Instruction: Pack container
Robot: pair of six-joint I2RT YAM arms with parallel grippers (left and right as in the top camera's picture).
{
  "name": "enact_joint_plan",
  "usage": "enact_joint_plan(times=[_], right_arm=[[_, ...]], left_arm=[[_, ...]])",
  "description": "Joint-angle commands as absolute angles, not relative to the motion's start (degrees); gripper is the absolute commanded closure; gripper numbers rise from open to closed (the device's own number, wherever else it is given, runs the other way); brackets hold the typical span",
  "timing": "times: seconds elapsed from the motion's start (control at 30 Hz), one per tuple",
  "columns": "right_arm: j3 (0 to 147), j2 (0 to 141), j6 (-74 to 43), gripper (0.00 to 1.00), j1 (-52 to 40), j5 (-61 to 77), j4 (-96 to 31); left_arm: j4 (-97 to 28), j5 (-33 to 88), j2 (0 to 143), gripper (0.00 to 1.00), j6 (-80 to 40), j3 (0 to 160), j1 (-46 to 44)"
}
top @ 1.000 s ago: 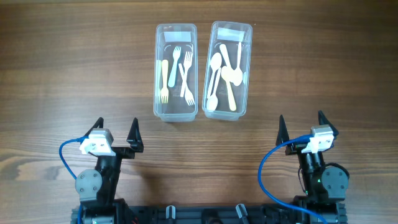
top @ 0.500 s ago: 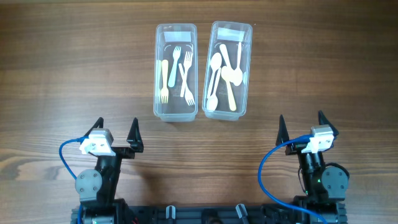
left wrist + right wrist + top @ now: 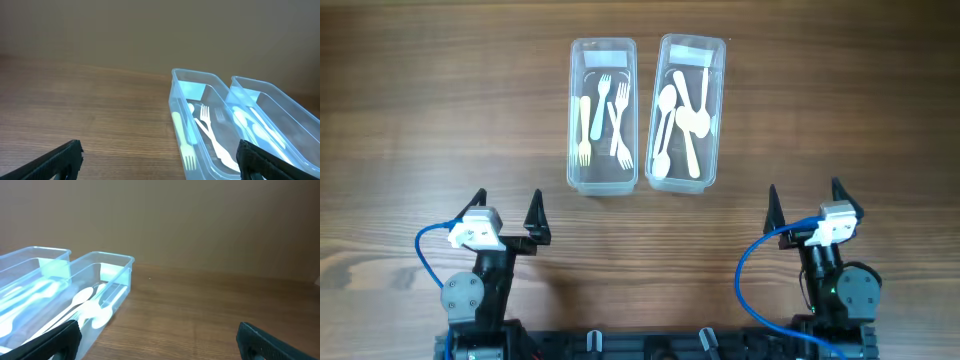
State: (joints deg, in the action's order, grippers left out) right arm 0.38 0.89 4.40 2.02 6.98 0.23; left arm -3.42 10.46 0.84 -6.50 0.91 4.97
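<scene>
Firstly, logged toward 12 o'clock of table (image 3: 420,120): fork container (image 3: 602,115), with spoon container (image 3: 686,112) just beside at its 3 o'clock. Found well apart at 7 o'clock of former: left gripper (image 3: 508,200), spread wide, unladen. Found at 5 o'clock of latter: right gripper (image 3: 804,190), likewise spread, unladen.

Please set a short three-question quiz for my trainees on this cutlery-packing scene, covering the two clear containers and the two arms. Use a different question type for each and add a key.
1. Fill the gap: the left tool and the right tool both stand ___, holding nothing.
2. True or false: a fork is clamped in the left tool.
3. Multiple choice: the right container holds A) forks, B) spoons, C) knives.
Key:
1. open.
2. False; the forks lie in the left container.
3. B, spoons.
</scene>
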Motion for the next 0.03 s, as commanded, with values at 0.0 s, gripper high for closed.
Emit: enact_joint_plan(times=[0.0], right_arm=[[0.32,0.64,4.51,0.0,1.78,5.78,0.4]], left_arm=[[-3.38,9.93,0.16,0.0,-6.44,0.34,4.6]])
